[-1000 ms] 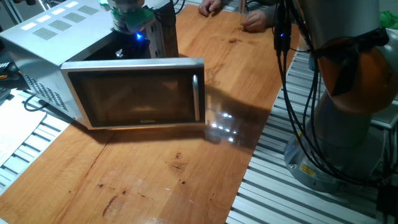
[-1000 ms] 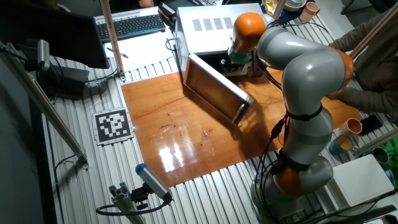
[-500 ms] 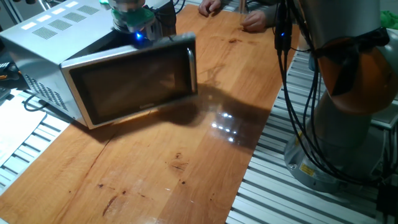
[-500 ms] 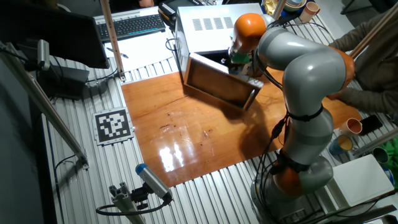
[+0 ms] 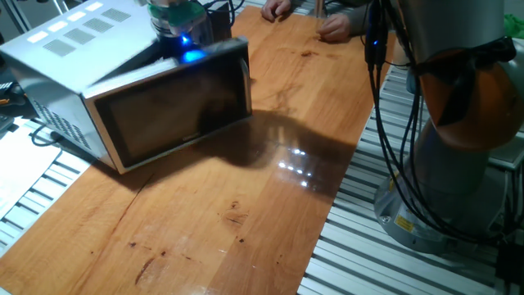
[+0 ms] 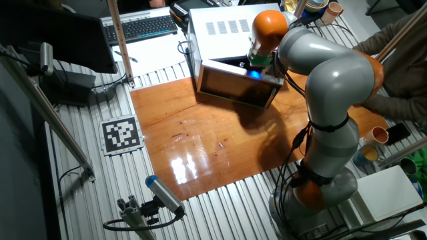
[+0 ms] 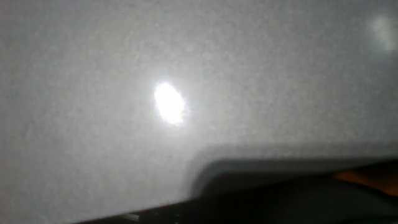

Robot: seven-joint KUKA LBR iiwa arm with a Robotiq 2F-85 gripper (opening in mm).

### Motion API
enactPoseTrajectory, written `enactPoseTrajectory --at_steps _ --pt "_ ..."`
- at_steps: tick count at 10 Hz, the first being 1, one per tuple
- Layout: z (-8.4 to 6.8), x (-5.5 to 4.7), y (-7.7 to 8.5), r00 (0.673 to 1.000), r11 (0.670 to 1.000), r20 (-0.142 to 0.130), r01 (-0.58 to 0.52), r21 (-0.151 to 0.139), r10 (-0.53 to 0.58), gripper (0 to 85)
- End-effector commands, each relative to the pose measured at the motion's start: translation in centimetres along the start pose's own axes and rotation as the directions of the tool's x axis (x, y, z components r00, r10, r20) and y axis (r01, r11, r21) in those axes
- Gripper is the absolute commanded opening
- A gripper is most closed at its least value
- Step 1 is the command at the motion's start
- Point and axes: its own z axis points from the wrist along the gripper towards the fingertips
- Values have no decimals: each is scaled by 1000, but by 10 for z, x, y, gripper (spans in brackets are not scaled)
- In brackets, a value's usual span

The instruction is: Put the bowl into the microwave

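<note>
The microwave point(image 5: 57, 45) stands at the table's far left, a silver-white box with vent slots on top. Its dark glass door point(image 5: 176, 111) is partly open, leaving a gap at the handle point(image 5: 245, 80) side. My gripper point(image 5: 190, 51) sits right behind the door's top edge, with a blue light glowing there; the door hides its fingers. From the other side the gripper point(image 6: 255, 72) is pressed close to the microwave point(image 6: 223, 27) above the door point(image 6: 233, 90). The hand view holds only a blurred grey surface point(image 7: 186, 81) with a bright glare. The bowl is hidden.
The arm's base point(image 5: 458, 131) and hanging cables point(image 5: 381, 123) stand off the table's right edge. A person's hands point(image 5: 336, 29) rest at the far end. A keyboard point(image 6: 140, 27), a fiducial tag point(image 6: 121, 133) and cups point(image 6: 379, 135) lie off the wooden top.
The microwave door has swung from wide open to partly open. My hand has barely moved.
</note>
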Motion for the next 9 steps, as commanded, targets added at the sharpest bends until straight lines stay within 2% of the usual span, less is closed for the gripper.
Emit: enactPoseTrajectory --at_steps 1,9 --pt "-1 1 -1 1000 1000 -3 0 1 0 0" --pt "-6 7 -9 999 999 -27 27 22 -26 0"
